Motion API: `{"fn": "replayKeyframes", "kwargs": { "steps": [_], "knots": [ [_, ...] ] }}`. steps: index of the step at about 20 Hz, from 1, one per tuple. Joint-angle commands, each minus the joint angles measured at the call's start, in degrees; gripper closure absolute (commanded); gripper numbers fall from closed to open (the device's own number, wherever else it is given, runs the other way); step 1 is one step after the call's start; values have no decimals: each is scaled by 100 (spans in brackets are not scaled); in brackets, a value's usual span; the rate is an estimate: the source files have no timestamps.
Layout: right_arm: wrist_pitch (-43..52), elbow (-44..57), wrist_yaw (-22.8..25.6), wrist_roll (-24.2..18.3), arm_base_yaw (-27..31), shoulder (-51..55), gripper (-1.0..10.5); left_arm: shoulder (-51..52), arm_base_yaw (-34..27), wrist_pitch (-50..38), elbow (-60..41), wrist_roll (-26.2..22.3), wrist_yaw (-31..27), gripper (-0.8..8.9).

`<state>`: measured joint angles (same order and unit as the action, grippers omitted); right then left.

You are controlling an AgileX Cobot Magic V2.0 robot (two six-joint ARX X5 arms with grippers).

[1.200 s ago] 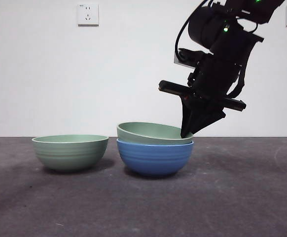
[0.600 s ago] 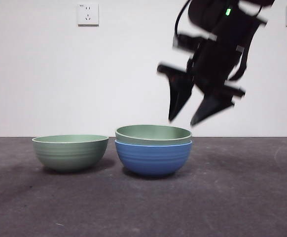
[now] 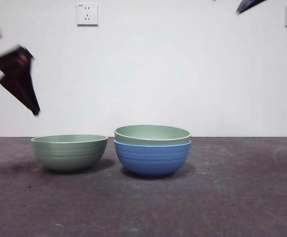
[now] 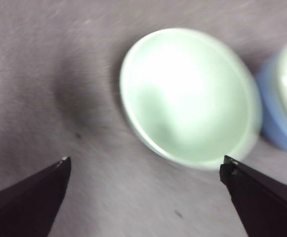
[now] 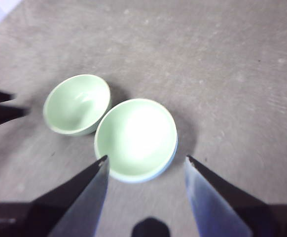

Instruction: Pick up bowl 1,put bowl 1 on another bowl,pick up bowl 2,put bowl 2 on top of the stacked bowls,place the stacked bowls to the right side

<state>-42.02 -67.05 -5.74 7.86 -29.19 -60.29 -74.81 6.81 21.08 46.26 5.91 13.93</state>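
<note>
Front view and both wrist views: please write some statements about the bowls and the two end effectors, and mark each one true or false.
1. One pale green bowl sits nested in the blue bowl. True.
2. The second green bowl is stacked on top of those two. False: it stands alone on the table, beside the blue bowl.
3. The left end effector is open and holds nothing. True.
4. The right end effector grips the nested green bowl. False: it is open, above the bowls and apart from them.
5. The blue bowl lies tipped on its side. False: it stands upright.
</note>
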Motion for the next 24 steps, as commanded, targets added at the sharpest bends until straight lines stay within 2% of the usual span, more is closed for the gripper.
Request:
{"fn": "replayKeyframes", "kwargs": {
  "steps": [1,4,6,8,15,17,24],
  "knots": [
    [-409,24,24,-44,-2,387,692,-643,151,42,426,55,-398,253],
    [-905,22,24,-44,-2,789,693,-1357,302,197,1064,52,-684,260],
    [-1123,24,35,-42,-2,964,693,-1735,358,367,1414,52,-804,322],
    [-1252,22,35,-42,-2,1095,693,-1963,385,426,1552,55,-802,333],
    [-1279,24,55,-42,-2,1198,693,-2096,448,385,1561,61,-778,818],
    [-1281,24,186,-44,-2,1193,693,-2096,490,367,1561,59,-780,822],
    [-1423,24,179,-42,-2,1198,693,-2070,516,339,1587,57,-802,822]
  ]
}}
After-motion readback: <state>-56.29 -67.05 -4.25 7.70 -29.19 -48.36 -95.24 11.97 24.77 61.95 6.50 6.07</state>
